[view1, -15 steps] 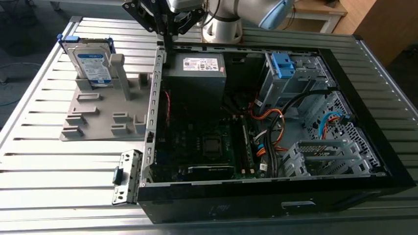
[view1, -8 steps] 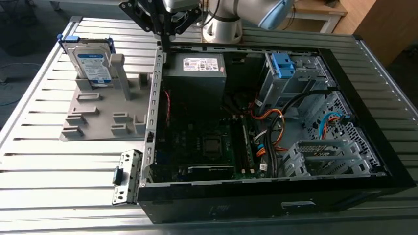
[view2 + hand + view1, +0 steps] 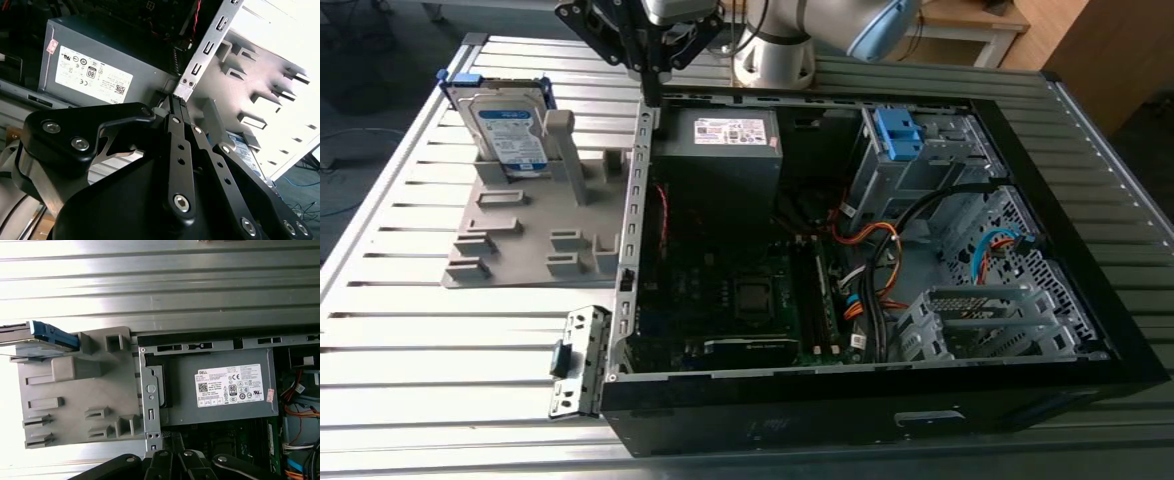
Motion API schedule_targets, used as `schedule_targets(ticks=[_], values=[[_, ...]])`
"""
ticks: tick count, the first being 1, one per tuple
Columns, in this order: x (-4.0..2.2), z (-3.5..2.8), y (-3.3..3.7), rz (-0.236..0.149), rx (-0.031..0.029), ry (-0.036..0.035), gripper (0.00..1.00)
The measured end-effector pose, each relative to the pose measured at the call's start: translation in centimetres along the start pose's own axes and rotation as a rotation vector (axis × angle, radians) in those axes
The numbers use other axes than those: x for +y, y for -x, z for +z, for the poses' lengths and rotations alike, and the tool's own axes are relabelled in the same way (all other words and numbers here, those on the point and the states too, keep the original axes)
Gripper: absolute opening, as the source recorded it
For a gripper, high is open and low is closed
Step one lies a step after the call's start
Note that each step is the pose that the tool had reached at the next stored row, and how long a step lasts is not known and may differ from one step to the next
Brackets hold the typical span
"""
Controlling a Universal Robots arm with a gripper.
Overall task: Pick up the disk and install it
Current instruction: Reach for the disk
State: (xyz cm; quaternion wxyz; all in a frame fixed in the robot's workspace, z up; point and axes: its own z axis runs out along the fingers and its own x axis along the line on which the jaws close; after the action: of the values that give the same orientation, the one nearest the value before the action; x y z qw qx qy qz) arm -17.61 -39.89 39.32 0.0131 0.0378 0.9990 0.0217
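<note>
The disk (image 3: 507,125), a silver drive with a white-and-blue label and a blue rail frame, stands upright in a slot of the grey holder (image 3: 520,235) on the exterior view's left. The first wrist view shows the disk (image 3: 35,340) edge-on at the holder's (image 3: 75,390) corner. In the second wrist view the disk (image 3: 246,150) peeks out behind the black fingers. My gripper (image 3: 650,92) hangs shut and empty above the case's rear corner, between the holder and the grey power supply (image 3: 718,150). Its tips (image 3: 176,100) meet over the case's metal edge.
The open black computer case (image 3: 1067,250) lies on the slatted metal table (image 3: 440,340). Inside are the power supply (image 3: 225,390), a mainboard (image 3: 734,300), orange and black cables (image 3: 881,260), and a drive bay with a blue bracket (image 3: 897,132). The arm's base (image 3: 774,55) stands behind the case.
</note>
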Motion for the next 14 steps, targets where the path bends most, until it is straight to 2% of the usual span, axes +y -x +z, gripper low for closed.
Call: schedule_targets(ticks=[14], values=[[-0.07,-0.01,-0.91,0.000,0.0000,0.0000,0.11]])
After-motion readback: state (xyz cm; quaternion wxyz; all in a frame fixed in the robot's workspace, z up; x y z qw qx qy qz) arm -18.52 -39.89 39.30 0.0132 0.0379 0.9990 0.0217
